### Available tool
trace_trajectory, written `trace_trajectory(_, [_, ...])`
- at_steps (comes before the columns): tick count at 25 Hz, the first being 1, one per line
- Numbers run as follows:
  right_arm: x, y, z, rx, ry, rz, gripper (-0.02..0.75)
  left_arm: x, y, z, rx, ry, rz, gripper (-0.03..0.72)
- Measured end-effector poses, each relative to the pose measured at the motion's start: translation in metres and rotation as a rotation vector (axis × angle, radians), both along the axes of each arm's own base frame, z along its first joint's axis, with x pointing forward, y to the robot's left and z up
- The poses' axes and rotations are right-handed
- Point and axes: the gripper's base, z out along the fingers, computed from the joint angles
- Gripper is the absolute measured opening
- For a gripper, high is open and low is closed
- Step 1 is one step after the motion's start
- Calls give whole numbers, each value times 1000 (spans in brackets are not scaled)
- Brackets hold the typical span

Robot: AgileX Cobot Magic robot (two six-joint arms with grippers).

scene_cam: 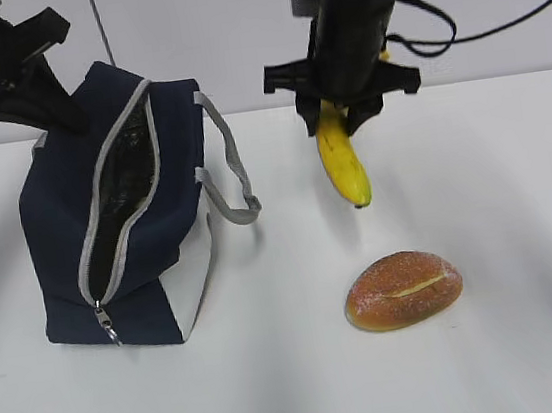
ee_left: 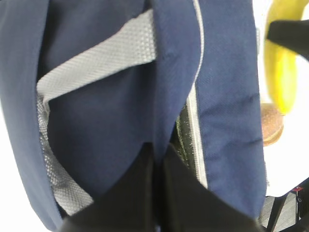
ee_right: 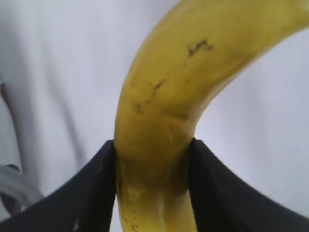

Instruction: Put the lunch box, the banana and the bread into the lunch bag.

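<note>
Right pincer (scene_cam: 334,117) is clamped on the banana (scene_cam: 343,163) near its stem end, holding it clear of the table (scene_cam: 502,239) with the tip hanging down, well right of the bag's mouth. Biggest thing on the table, the lunch bag (scene_cam: 122,225) stands unzipped, foil lining showing; the left pincer (ee_left: 157,169) is pinched together on a fold of its navy fabric near the far rim — propping the opening, I'd say. Down front sits the bread (scene_cam: 403,289), untouched. No lunch box shows; whether it lies inside the bag I cannot tell. So the banana step is in hand — next it must travel left over the slit and go in lengthwise.
</note>
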Motion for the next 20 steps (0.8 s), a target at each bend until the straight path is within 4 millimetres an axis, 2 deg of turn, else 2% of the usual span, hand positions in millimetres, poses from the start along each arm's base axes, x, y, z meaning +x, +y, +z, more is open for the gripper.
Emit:
trace_trajectory(6, [-8, 4, 80, 61, -110, 159, 321, 0, -1, 1, -13, 0, 2, -2])
trace_trajectory(9, [-16, 12, 108, 166, -129, 232, 321, 0, -1, 1, -18, 0, 2, -2])
trace_trajectory(12, [-24, 23, 119, 276, -103, 329, 320, 0, -2, 1, -27, 1, 6, -2])
trace_trajectory(20, [-39, 50, 123, 505, -48, 556, 320, 0, -2, 1, -32, 5, 12, -2])
